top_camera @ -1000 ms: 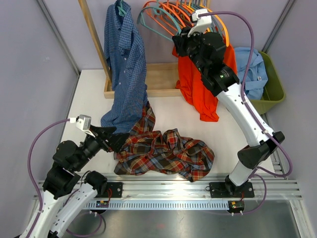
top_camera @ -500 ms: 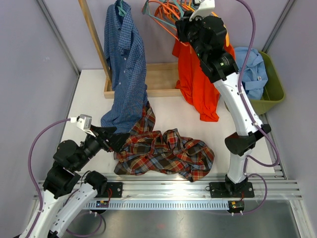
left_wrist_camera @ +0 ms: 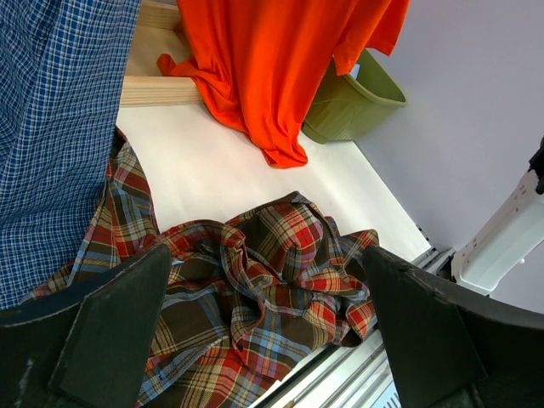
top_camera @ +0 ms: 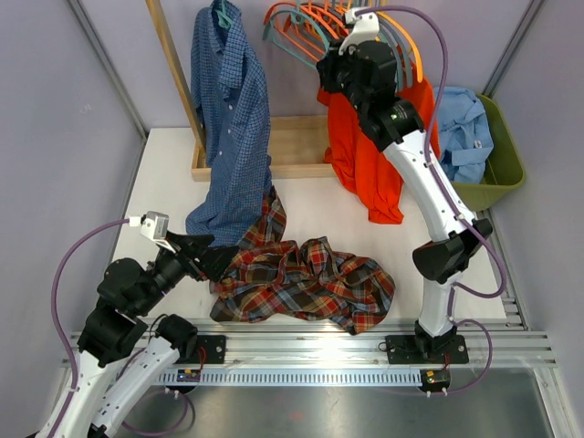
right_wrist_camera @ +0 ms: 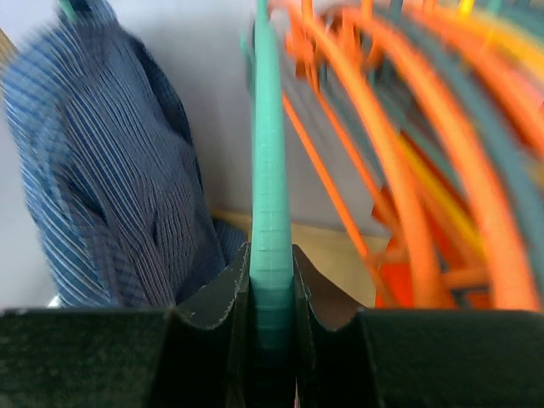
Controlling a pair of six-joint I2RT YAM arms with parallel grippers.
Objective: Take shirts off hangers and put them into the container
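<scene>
Left claw [left_wrist_camera: 268, 255] is sitting spread wide, well above the white table [top_camera: 164, 173] and gripping nothing. Its tips are up above the edge of the plaid shirt [top_camera: 301, 283], which is lying crumpled near the front. Behind, the checked blue shirt [top_camera: 228, 109] is hanging beside a wooden post [top_camera: 173, 73], its tail trailing onto the table. Up high, the right claw [right_wrist_camera: 272, 263] is pinching a teal hanger [right_wrist_camera: 268, 170] in the bunch of hangers [top_camera: 310, 23], with the orange shirt [top_camera: 365, 164] hanging just below. Far right, the light blue shirt [top_camera: 461, 132] is lying in the green basket [top_camera: 506, 164]. Plain pale walls [top_camera: 73, 137] are boxing it all in.
</scene>
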